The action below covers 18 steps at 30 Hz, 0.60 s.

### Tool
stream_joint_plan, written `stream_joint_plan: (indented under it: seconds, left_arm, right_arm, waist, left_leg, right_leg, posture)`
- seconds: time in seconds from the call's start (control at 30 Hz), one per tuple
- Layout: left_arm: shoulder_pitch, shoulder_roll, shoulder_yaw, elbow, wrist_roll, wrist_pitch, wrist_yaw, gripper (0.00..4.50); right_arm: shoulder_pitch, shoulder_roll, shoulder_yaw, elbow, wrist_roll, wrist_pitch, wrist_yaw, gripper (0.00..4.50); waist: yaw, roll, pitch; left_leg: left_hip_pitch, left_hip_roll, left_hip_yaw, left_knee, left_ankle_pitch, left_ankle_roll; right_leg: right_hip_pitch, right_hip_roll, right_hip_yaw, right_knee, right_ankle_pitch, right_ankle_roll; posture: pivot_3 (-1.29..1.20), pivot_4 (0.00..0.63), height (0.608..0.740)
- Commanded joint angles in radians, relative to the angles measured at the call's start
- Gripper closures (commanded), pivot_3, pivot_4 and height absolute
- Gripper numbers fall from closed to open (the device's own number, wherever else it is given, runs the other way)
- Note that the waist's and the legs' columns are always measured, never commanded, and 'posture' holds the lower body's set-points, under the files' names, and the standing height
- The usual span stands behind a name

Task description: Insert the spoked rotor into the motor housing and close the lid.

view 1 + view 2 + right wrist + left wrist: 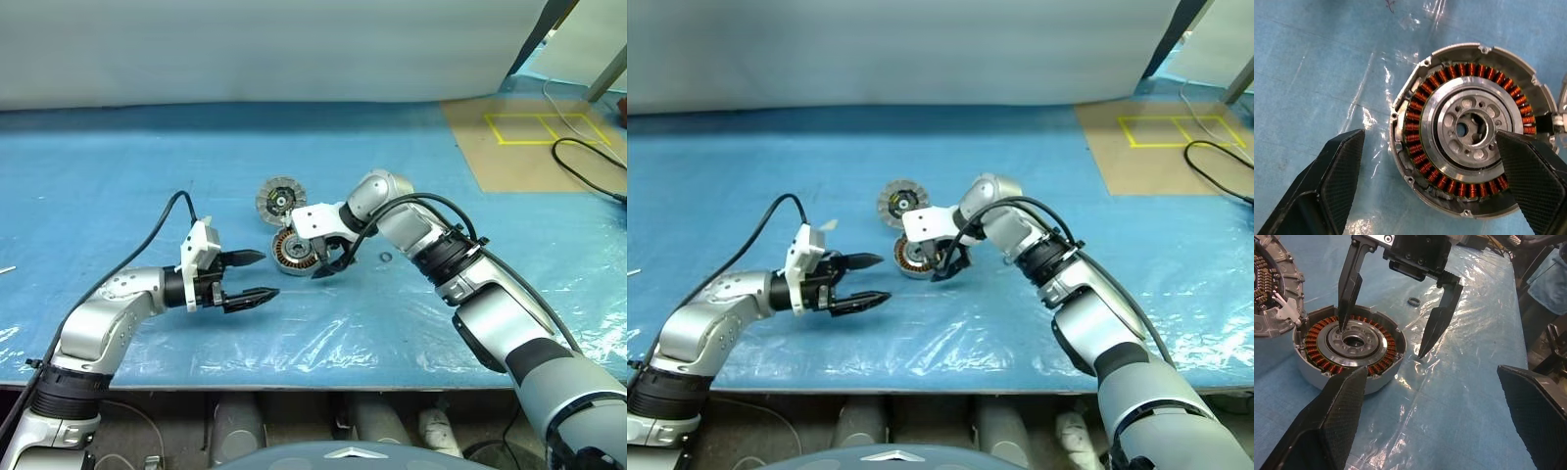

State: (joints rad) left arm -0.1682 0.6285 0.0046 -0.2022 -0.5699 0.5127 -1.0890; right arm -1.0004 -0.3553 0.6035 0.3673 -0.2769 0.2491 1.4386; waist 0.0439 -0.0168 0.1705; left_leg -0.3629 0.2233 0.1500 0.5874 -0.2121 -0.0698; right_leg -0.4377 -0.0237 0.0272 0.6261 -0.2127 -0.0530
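The motor housing (1459,49) lies on the blue sheet, its copper windings facing up. The spoked rotor (1442,142) sits inside that ring of windings. The lid (281,201) is swung open and stands up just behind the housing, ribbed face toward me. My right gripper (328,259) points down over the housing and is open. One of its fingers (1347,289) hovers above the rotor near the hub, and the other stands outside the housing wall. My left gripper (266,275) is open and empty, a little to the left of the housing.
A tiny black O-ring (385,258) lies just right of the housing. A brown board with yellow tape (534,137) and a black cable (588,162) are at the back right. The table's front edge runs close below both arms.
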Motion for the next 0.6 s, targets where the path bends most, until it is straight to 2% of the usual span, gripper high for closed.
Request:
stream_joint_plan:
  seconds: [0.03, 0.33, 0.5, 0.6]
  left_arm:
    - [0.005, 0.006, 0.007, -0.031, -0.013, -0.004, -0.004, 0.0]
    - [0.005, 0.001, 0.001, -0.031, -0.008, -0.008, 0.002, 0.0]
    - [0.006, 0.0, -0.001, -0.038, -0.011, -0.004, 0.005, 0.0]
    - [0.012, 0.004, 0.002, -0.037, -0.012, -0.003, 0.004, 0.0]
  right_arm:
    - [0.004, -0.012, -0.001, -0.068, 0.021, -0.016, 0.025, 0.04]
    - [0.013, -0.025, 0.013, -0.041, 0.008, -0.045, 0.032, 0.04]
    - [-0.007, -0.002, 0.026, 0.097, -0.021, -0.094, -0.021, 0.04]
    - [0.003, 0.002, 0.03, 0.066, -0.012, -0.086, -0.001, 0.04]
  waist:
    - [0.0, 0.0, 0.0]
    - [0.0, 0.0, 0.0]
    - [-0.001, 0.0, 0.0]
    - [0.0, 0.0, 0.0]
  left_leg:
    - [0.0, 0.0, 0.0, 0.0, 0.0, 0.0]
    - [0.0, 0.0, 0.0, 0.0, 0.0, 0.0]
    - [0.0, 0.0, 0.0, 0.0, 0.0, 0.0]
    - [0.002, 0.0, 0.0, 0.0, 0.0, 0.0]
  right_leg:
    - [0.0, 0.0, 0.0, 0.0, 0.0, 0.0]
    - [0.0, 0.0, 0.0, 0.0, 0.0, 0.0]
    - [0.0, 0.0, 0.0, 0.0, 0.0, 0.0]
    - [0.002, 0.0, 0.0, 0.001, 0.0, 0.0]
  posture:
    - [0.0, 0.15, 0.74]
    - [0.0, 0.15, 0.74]
    - [0.0, 0.15, 0.74]
    - [0.0, 0.15, 0.74]
